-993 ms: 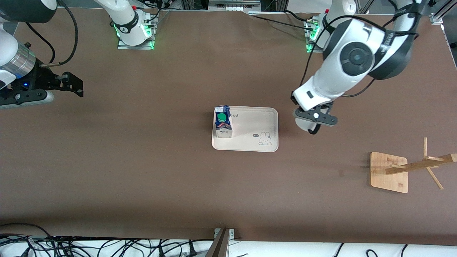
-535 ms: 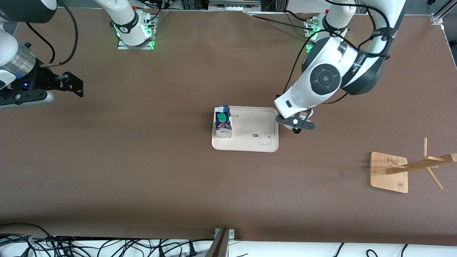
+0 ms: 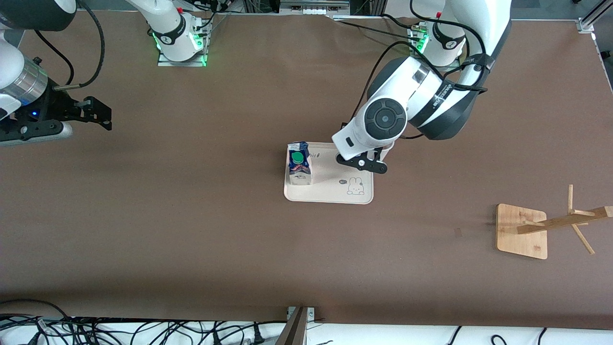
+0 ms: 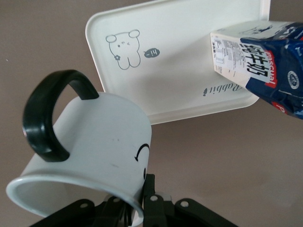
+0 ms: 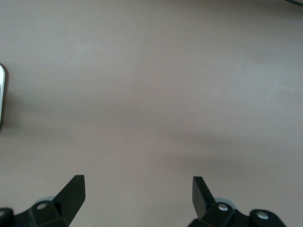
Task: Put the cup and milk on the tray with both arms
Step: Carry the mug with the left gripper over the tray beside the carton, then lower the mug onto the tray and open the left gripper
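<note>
The cream tray (image 3: 330, 191) lies mid-table. The blue and white milk carton (image 3: 299, 163) with its green cap stands on the tray, at the end toward the right arm. My left gripper (image 3: 368, 163) hangs over the tray's corner toward the left arm's end, shut on the rim of the white smiley cup (image 4: 94, 137), which is tilted with its black handle up. The arm hides the cup in the front view. The left wrist view shows the tray (image 4: 180, 61) and milk (image 4: 260, 56) below the gripper (image 4: 142, 189). My right gripper (image 3: 98, 115) waits open and empty (image 5: 137, 187) over bare table.
A wooden stand (image 3: 522, 231) with pegs sits near the left arm's end of the table, nearer the front camera than the tray. Cables (image 3: 143, 330) run along the table's front edge. Brown table surface surrounds the tray.
My left arm has carried the cup from beside the tray toward the right arm's end, and it is now over the tray's corner. The right arm and the milk have not moved.
</note>
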